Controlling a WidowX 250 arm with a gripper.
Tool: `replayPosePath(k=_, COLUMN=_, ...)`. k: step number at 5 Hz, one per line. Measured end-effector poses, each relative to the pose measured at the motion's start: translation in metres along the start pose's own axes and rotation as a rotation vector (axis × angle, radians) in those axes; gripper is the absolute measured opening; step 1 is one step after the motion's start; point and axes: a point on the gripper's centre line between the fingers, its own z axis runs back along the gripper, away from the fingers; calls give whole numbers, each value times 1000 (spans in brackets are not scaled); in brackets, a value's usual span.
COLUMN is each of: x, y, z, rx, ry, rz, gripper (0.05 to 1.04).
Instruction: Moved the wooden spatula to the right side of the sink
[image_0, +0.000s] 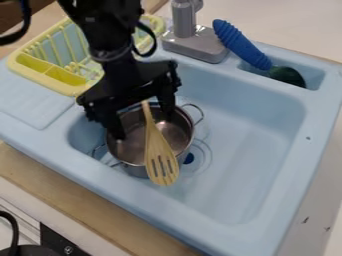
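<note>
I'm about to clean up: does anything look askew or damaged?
The spatula slants over the pot, its slotted head jutting past the rim instead of inside. Small dark marks spot the counter at the right; dirt or damage, I can't tell.

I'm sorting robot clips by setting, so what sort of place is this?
Probably a toy kitchen: a light-blue sink with a grey faucet, a yellow dish rack, and a metal pot in the basin.

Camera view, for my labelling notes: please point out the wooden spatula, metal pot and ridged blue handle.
Wooden spatula (157, 145): camera view, above its slots.
Metal pot (137, 171): camera view, outer wall.
Ridged blue handle (242, 45): camera view, mid-length.
</note>
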Motion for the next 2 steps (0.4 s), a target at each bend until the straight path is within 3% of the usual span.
replayPosePath(k=2, x=1, y=2, z=-13, rx=22, ry=8, rz=-1, gripper=971)
